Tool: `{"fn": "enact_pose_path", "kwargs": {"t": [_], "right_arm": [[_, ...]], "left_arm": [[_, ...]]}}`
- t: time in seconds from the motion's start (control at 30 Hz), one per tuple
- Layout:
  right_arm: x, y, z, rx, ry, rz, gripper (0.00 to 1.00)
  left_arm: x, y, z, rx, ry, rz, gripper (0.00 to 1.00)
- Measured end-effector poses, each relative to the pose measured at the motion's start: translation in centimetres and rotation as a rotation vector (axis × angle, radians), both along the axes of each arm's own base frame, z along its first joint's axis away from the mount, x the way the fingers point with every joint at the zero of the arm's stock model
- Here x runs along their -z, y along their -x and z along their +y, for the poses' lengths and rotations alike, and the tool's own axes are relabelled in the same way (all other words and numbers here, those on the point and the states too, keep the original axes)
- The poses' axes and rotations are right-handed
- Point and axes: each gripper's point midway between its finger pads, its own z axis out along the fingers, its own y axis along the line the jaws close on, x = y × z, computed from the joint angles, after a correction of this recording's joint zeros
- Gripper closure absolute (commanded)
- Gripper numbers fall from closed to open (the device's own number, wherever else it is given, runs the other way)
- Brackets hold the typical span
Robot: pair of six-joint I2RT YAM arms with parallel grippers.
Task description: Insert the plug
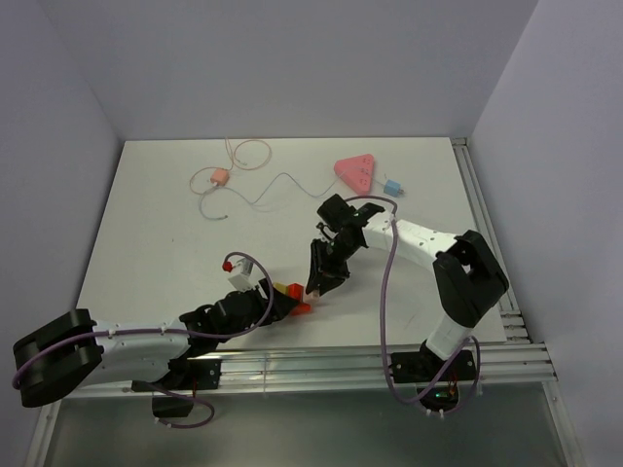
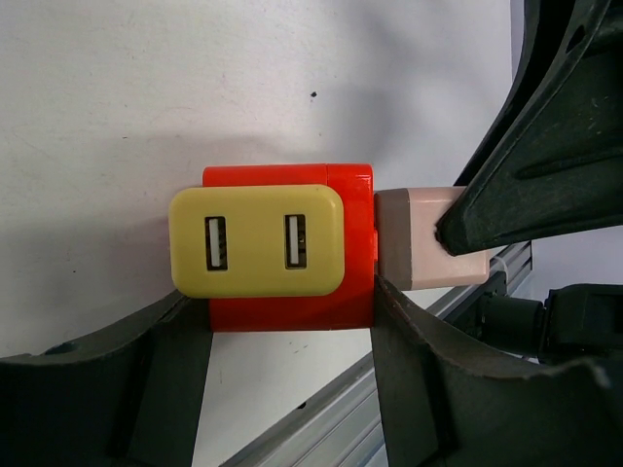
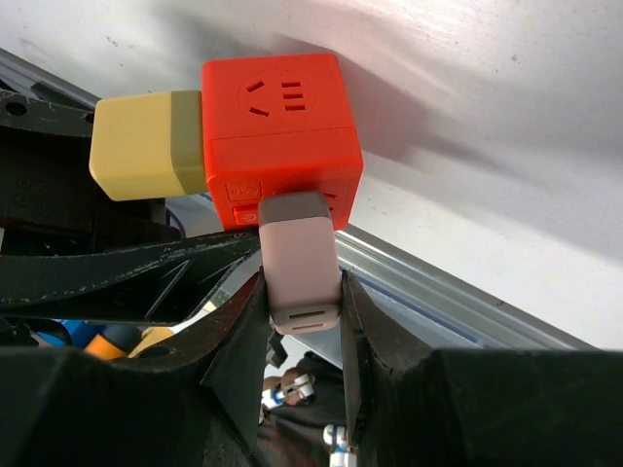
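Note:
The light-blue plug (image 1: pixel 392 187) lies on the table just right of the pink triangular socket strip (image 1: pixel 353 172), far from both grippers. My left gripper (image 1: pixel 292 300) (image 2: pixel 287 316) is shut on an orange-red socket cube (image 2: pixel 292 302) (image 3: pixel 282 117) with a yellow two-port USB block (image 2: pixel 256 240) on one face. My right gripper (image 1: pixel 319 285) (image 3: pixel 300 292) is shut on a pale pink adapter (image 3: pixel 300 268) (image 2: pixel 419 248), whose end sits against the cube's side face.
A salmon block (image 1: pixel 220 177) with a thin looping cable (image 1: pixel 277 185) lies at the back left. Aluminium rails (image 1: pixel 389 355) run along the near edge, right beside the held cube. White walls close the back and sides.

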Motion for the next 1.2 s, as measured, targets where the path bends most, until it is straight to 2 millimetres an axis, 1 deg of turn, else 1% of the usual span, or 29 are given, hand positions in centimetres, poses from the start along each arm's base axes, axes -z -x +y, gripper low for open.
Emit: {"fn": "enact_pose_path", "kwargs": {"t": [0.17, 0.3, 0.53, 0.6, 0.63, 0.67, 0.7, 0.73, 0.77, 0.8, 0.83, 0.9, 1.0, 1.07, 1.13, 1.17, 1.2], "right_arm": [[0.2, -0.1, 0.2, 0.006, 0.015, 0.007, 1.00], [1.3, 0.0, 0.5, 0.016, 0.039, 0.038, 1.00], [1.6, 0.1, 0.8, 0.017, 0.073, 0.058, 0.99], [1.5, 0.1, 0.8, 0.012, 0.077, 0.044, 0.82], [1.4, 0.0, 0.8, 0.005, 0.077, 0.025, 0.54], [1.0, -0.1, 0.9, 0.000, 0.072, -0.006, 0.46], [1.0, -0.5, 1.2, -0.002, 0.072, -0.056, 0.34], [1.5, -1.0, 1.7, -0.008, 0.074, -0.112, 0.29], [1.6, -1.4, 2.0, -0.018, 0.068, -0.148, 0.28], [1.4, -1.7, 1.9, -0.018, 0.072, -0.180, 0.22], [1.1, -2.4, 1.8, -0.006, 0.071, -0.221, 0.20], [-0.4, -4.1, 1.2, 0.032, 0.062, -0.307, 0.19], [-4.1, -6.7, -1.0, 0.117, 0.041, -0.450, 0.19], [-7.4, -7.9, -3.0, 0.184, 0.020, -0.559, 0.19], [-10.2, -8.3, -5.3, 0.246, 0.010, -0.661, 0.19], [-11.3, -8.1, -6.1, 0.264, 0.002, -0.704, 0.19], [-12.1, -7.5, -7.0, 0.277, -0.002, -0.739, 0.19]], "left_arm": [[0.0, 0.0, 0.0, -0.001, 0.003, 0.002, 1.00], [0.0, 0.0, -0.1, -0.005, 0.011, 0.006, 1.00], [0.1, 0.0, -0.1, -0.007, 0.033, 0.002, 1.00], [0.0, 0.0, 0.0, -0.007, 0.031, 0.004, 1.00], [-0.1, 0.1, 0.0, -0.007, 0.029, 0.005, 1.00], [-0.2, 0.1, 0.0, -0.008, 0.024, 0.008, 1.00], [-0.2, 0.0, 0.2, -0.012, 0.013, 0.011, 1.00], [-0.3, 0.1, 0.3, -0.010, -0.001, 0.017, 1.00], [-0.3, 0.3, 0.4, -0.011, -0.016, 0.025, 1.00], [-0.3, 0.3, 0.7, -0.014, -0.034, 0.026, 1.00], [-0.4, 0.3, 1.0, -0.021, -0.058, 0.030, 1.00], [-0.5, 0.3, 1.5, -0.022, -0.122, 0.032, 1.00], [-0.5, -0.3, 2.6, -0.052, -0.253, 0.032, 1.00], [-0.5, -0.9, 3.2, -0.076, -0.341, 0.031, 1.00], [-0.4, -1.6, 3.6, -0.103, -0.424, 0.031, 1.00], [-0.2, -2.0, 3.7, -0.114, -0.468, 0.032, 1.00], [-0.2, -2.4, 3.7, -0.124, -0.505, 0.027, 1.00]]}}
